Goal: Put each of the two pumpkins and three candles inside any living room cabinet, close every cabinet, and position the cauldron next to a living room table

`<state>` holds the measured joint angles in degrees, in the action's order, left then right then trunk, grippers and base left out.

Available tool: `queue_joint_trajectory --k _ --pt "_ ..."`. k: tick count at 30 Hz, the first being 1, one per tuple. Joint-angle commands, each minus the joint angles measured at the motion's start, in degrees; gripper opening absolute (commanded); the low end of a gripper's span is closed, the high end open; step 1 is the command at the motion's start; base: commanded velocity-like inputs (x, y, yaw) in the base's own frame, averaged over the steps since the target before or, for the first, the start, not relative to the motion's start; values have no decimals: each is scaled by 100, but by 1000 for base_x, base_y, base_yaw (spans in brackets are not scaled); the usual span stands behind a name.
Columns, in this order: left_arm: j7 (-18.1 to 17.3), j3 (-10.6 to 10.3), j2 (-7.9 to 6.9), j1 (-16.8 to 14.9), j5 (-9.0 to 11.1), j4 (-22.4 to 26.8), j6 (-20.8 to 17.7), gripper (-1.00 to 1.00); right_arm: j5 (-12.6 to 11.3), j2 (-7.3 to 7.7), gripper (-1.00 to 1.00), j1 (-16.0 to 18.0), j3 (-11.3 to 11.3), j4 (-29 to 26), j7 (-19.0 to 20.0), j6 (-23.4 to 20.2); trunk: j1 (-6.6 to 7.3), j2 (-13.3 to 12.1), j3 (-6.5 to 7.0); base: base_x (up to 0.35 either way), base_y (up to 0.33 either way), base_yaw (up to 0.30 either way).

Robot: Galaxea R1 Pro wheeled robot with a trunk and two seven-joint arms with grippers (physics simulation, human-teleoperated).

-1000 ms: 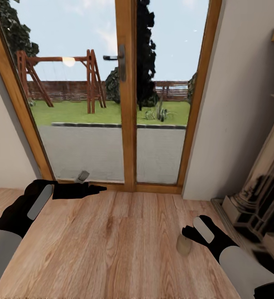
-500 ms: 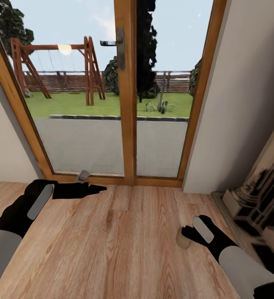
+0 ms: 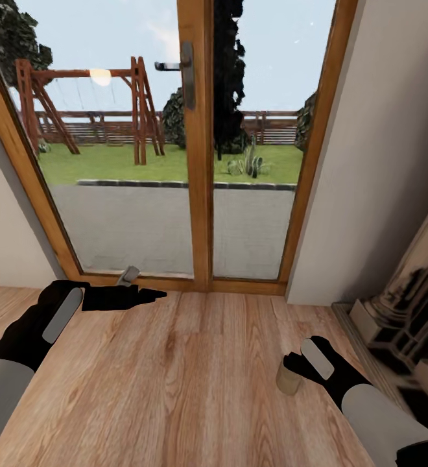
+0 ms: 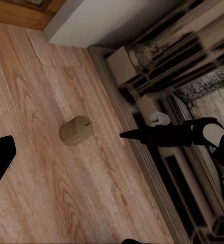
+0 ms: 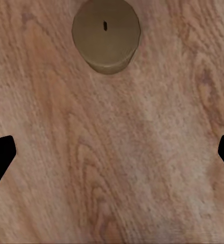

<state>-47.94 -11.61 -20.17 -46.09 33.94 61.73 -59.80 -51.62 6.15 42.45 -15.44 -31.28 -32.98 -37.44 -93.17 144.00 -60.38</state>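
One candle [image 3: 288, 379], a stubby beige cylinder with a tan top, stands upright on the wooden floor. My right gripper [image 3: 296, 364] hangs just beside and above it, pointing down. In the right wrist view the candle [image 5: 106, 33] lies ahead of the open right gripper [image 5: 112, 155], not between its black fingertips [image 5: 0, 157]. My left gripper [image 3: 150, 296] reaches out low near the door sill, open and empty. Seen from the left wrist, the candle [image 4: 75, 130] stands close to the right arm's pointed black finger [image 4: 158, 135]. Pumpkins, cabinet and cauldron are out of view.
Wood-framed glass doors [image 3: 198, 162] close off the far side, with white walls on both sides. A pale stone fireplace surround [image 3: 402, 311] and its hearth edge run along the right, close to the right arm. Open floor [image 3: 175, 389] lies between the arms.
The head view has shifted a little, so the doors sit higher in the picture. Both arms and the candle keep their places.
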Motion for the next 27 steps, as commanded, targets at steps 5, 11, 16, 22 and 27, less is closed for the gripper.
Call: queue_joint_trajectory --k 5,11,16,22,27 --pt "-19 -8 -4 -5 -2 -3 -20 100 -63 4 100 1 -49 -10 -50 -9 -2 2 -6 293 0 0" --pt "-19 -8 -4 -5 -2 4 -20 100 -62 3 100 1 -51 -10 -50 -9 -2 2 -6 285 0 0" --pt "-17 -8 -4 -5 -2 6 -20 100 -59 1 100 1 -55 -10 -50 -9 -2 2 -6 256 -91 0" --pt "-15 -9 -4 -5 -2 4 -20 100 -62 5 100 1 -55 -10 -50 -9 -2 2 -6 232 -175 0" --pt "-14 -15 -1 -5 -2 13 -20 100 -64 2 100 1 -56 -10 -49 -9 -2 2 -6 118 -102 0"
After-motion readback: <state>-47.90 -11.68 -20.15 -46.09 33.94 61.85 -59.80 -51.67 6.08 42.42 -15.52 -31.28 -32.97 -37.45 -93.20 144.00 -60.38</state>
